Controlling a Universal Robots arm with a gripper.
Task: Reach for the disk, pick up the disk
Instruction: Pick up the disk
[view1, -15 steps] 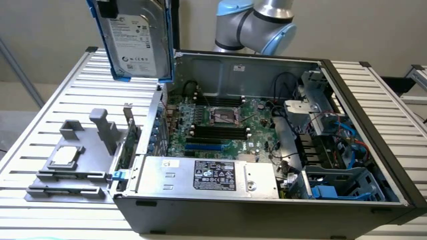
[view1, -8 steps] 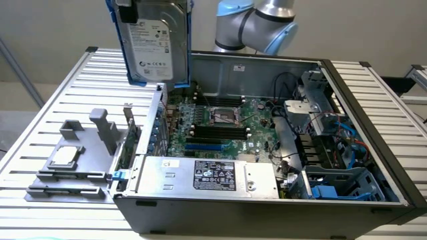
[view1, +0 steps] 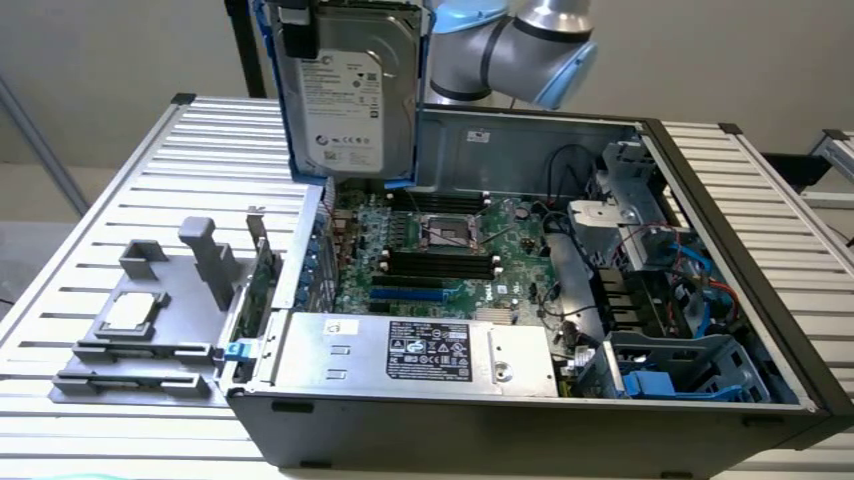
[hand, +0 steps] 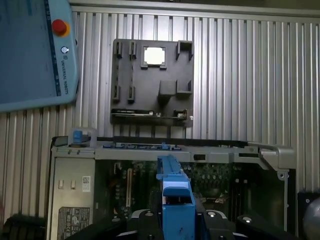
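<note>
Open computer case (view1: 747, 300) on slatted table (view1: 147, 200), grey fixture tray (hand: 125, 65) holding processor chip (hand: 154, 55), teach pendant (hand: 30, 55)

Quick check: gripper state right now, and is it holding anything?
Gripper: shut on the disk, holding it upright by its blue rails, lifted above the open computer case.

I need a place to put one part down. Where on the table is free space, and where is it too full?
The slatted table is bare behind the grey holder, up to its far edge, and right of the computer case along the far strip. Inside the case it is crowded: motherboard, cables, power supply. The disk hangs above it.
</note>
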